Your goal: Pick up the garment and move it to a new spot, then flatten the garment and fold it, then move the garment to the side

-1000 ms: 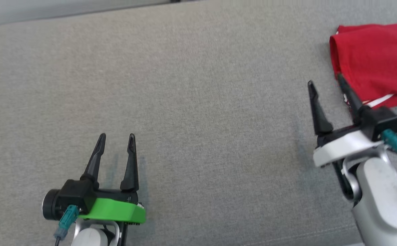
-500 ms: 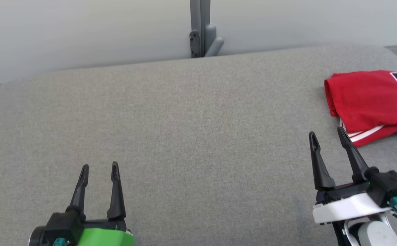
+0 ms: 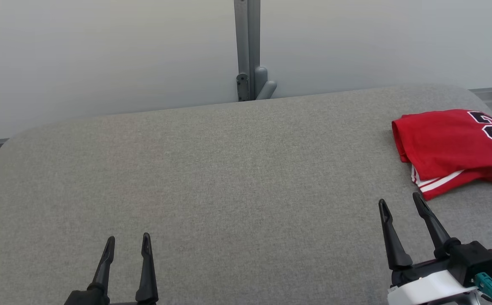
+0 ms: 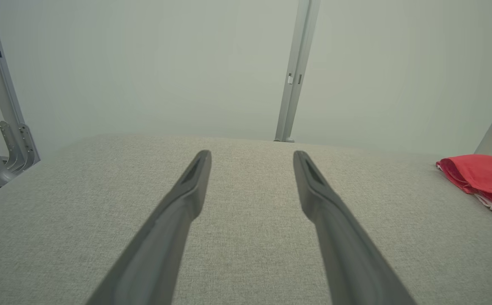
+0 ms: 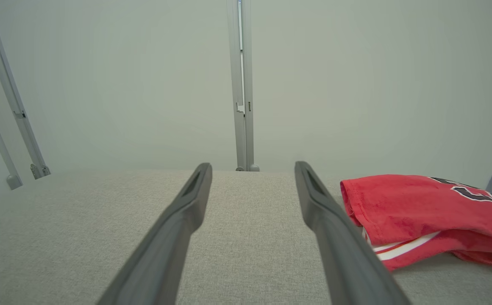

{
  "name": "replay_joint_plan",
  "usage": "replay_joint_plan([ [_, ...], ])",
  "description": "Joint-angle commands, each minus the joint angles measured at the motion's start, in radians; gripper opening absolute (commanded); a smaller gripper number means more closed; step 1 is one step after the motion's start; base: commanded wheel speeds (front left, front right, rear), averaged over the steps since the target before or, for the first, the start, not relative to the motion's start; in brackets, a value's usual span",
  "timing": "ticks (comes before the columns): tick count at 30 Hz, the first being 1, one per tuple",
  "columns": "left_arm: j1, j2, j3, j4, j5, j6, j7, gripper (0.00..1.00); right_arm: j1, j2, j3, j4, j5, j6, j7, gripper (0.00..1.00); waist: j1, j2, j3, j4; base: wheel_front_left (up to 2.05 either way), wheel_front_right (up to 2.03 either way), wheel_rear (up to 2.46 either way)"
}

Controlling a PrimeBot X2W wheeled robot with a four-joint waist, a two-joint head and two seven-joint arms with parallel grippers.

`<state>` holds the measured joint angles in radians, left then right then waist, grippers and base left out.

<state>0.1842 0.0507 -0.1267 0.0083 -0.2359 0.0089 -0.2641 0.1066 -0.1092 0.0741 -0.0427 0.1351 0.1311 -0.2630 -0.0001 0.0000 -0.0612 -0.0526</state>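
The garment (image 3: 453,148) is a red jersey with white trim and dark numerals, folded into a compact stack at the far right of the grey table (image 3: 229,182). It also shows as the red garment (image 5: 423,216) just right of my right fingers, and as the garment (image 4: 481,178) at the right edge of the left wrist view. My right gripper (image 3: 400,203) stands open and empty, a little nearer than the jersey's near-left corner and apart from it. My left gripper (image 3: 128,241) is open and empty at the lower left, far from the jersey.
A pale wall with a grey upright post (image 3: 248,46) stands behind the table's far edge. More metal frame posts (image 4: 0,106) rise at the left. The table's right edge is near the garment's side.
The head camera has tilted up, bringing the wall and the table's far edge into view. My right gripper has drawn back from the jersey's near edge and stands apart from it.
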Motion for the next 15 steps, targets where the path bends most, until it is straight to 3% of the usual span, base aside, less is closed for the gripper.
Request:
replay_joint_plan([
  [1,0.015,0.000,0.001,0.006,0.003,-0.003,0.002,1.00,0.017,-0.003,-0.001,0.005,-0.007,-0.001,-0.003,1.00,0.0001,0.0000,-0.010,0.002,0.00,0.00,0.00],
  [15,0.020,0.000,0.001,0.020,0.006,-0.011,0.002,1.00,0.030,0.013,-0.013,0.019,0.015,-0.001,-0.003,1.00,0.0001,0.0000,-0.021,0.018,0.00,0.00,0.00],
])
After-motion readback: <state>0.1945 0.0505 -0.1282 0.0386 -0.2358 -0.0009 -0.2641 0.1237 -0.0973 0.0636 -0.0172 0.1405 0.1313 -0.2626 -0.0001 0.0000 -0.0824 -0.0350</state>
